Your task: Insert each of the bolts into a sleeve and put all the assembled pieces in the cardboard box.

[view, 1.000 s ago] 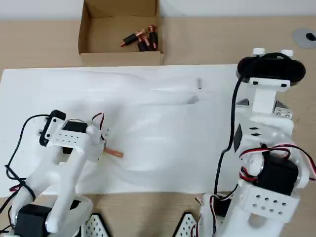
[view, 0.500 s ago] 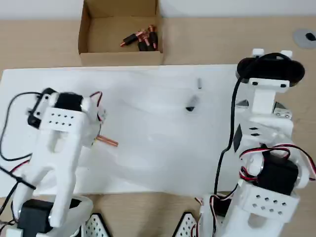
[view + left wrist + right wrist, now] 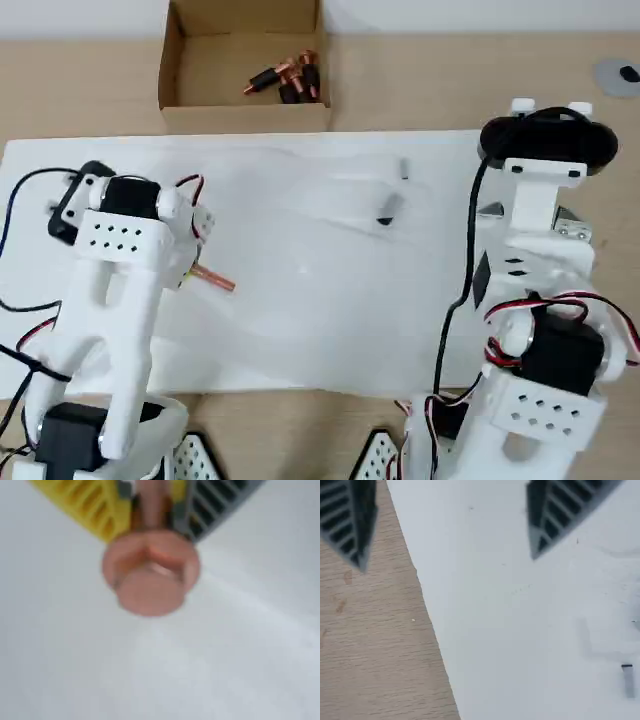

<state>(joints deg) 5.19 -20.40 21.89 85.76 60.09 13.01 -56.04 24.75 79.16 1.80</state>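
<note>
My left gripper is shut on a copper bolt above the left side of the white mat. The left wrist view shows the bolt's hexagonal head pointing at the camera, its shank clamped between a yellow finger and a grey one. A grey mark with a small dark edge lies on the mat right of centre. The cardboard box at the far edge holds several assembled copper-and-black pieces. My right gripper hangs open over the mat's edge with nothing between its dark fingers.
The right arm stands tall at the right side of the table. A small grey mark lies on the mat. Bare wooden table surrounds the mat. A round grey disc sits at the far right corner.
The left arm has lifted and swung toward the far side with the copper bolt in its gripper. The grey mark's dark edge has come into view on the mat. The right arm has kept still.
</note>
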